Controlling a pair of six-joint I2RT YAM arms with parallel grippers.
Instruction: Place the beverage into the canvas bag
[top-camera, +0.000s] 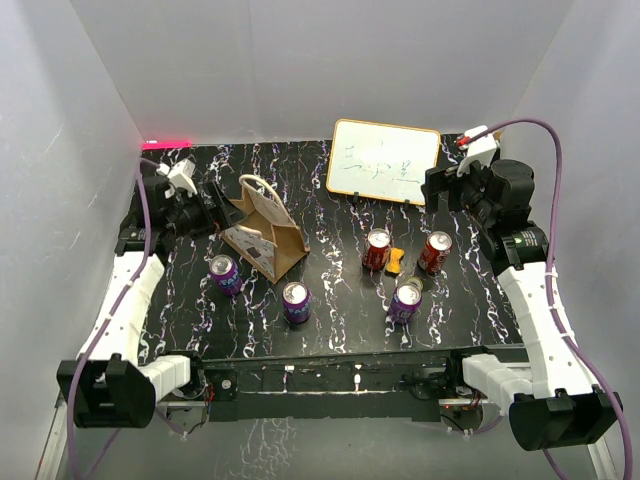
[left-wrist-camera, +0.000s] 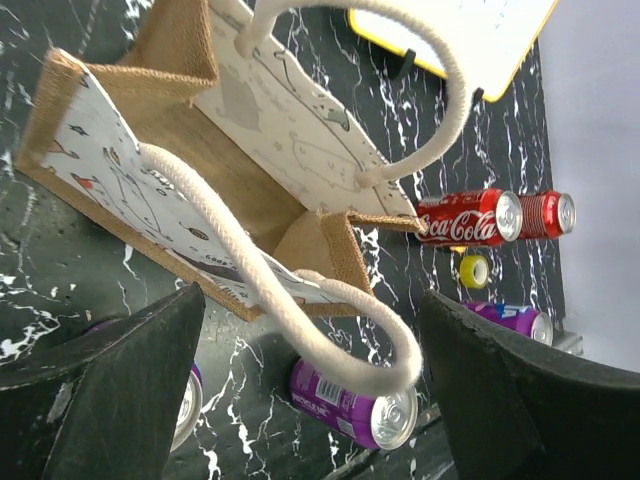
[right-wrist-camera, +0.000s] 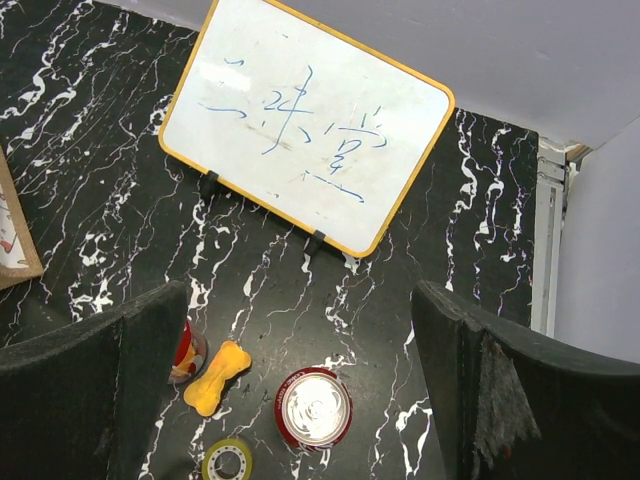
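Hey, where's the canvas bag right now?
In the top view the canvas bag sits left of centre, just right of the left tool, with a purple can close by on its near side.

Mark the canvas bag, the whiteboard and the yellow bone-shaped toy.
canvas bag (top-camera: 284, 246), top external view, brown side panel.
whiteboard (right-wrist-camera: 305, 125), right wrist view, middle of the writing surface.
yellow bone-shaped toy (right-wrist-camera: 218, 378), right wrist view, its narrow middle.
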